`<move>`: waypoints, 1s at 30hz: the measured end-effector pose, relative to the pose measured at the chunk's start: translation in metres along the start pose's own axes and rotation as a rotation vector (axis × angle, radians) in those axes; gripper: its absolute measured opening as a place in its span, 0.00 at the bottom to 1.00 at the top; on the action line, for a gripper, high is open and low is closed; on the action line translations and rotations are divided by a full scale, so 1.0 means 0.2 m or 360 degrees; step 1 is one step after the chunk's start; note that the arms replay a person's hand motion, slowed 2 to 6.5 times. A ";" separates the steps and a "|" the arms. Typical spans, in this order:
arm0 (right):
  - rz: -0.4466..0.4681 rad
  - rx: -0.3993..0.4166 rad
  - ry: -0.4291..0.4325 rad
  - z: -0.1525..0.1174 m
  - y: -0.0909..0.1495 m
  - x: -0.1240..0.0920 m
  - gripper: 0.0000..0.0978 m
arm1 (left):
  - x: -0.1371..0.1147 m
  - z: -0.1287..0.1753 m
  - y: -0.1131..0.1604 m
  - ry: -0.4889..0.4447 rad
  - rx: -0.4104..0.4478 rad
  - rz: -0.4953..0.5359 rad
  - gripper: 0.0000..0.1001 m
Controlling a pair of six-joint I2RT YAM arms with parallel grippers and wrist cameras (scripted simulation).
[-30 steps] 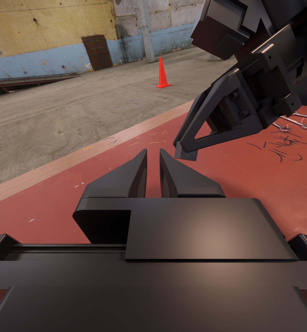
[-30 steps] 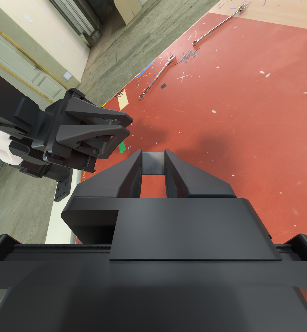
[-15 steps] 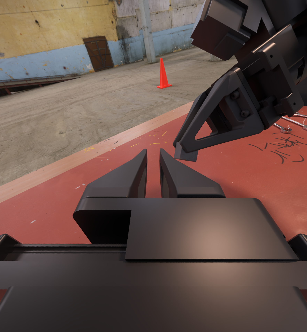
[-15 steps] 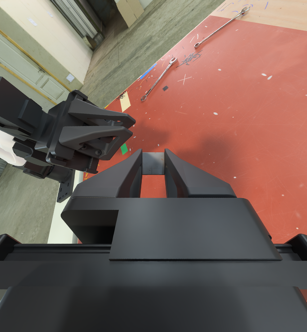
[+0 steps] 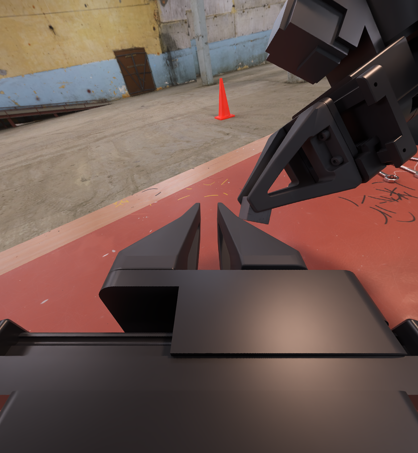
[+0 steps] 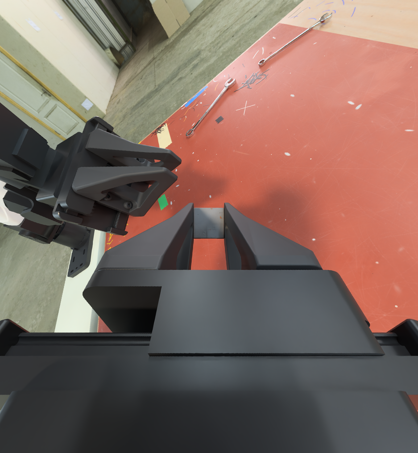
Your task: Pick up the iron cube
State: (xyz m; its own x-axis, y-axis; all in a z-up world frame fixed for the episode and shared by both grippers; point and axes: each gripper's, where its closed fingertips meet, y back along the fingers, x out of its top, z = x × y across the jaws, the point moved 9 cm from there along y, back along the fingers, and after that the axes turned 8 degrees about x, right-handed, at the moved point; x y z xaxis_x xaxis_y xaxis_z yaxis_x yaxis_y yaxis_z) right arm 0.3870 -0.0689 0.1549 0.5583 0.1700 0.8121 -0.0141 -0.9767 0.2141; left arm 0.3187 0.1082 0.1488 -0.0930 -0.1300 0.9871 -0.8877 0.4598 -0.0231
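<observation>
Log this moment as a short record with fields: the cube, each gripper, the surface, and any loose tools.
cube: grey iron cube, pinched between the right gripper's fingertips, above the mat
right gripper: shut on the cube, tilted down toward the mat
left gripper: empty, fingers nearly together with a narrow gap, close beside the right gripper
surface: red mat with scuffs and scribbles, on a pale wood table
loose tools: several wrenches lying flat, away from both grippers
</observation>
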 end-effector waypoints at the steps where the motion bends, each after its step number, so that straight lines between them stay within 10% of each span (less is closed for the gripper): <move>1: 0.0002 0.0000 0.0004 0.00 0.00 0.00 0.21 | 0.00 0.00 0.00 0.0001 0.0001 0.0004 0.11; 30: 0.0004 0.0042 0.0031 -0.02 0.00 0.01 0.21 | 0.00 0.01 0.00 0.0015 -0.0029 0.0043 0.12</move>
State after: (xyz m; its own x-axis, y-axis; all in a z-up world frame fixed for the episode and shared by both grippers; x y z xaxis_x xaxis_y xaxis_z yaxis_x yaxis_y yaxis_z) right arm 0.3849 -0.0678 0.1578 0.5418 0.1698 0.8232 0.0067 -0.9802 0.1978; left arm 0.3175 0.1071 0.1477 -0.1128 -0.1089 0.9876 -0.8766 0.4789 -0.0473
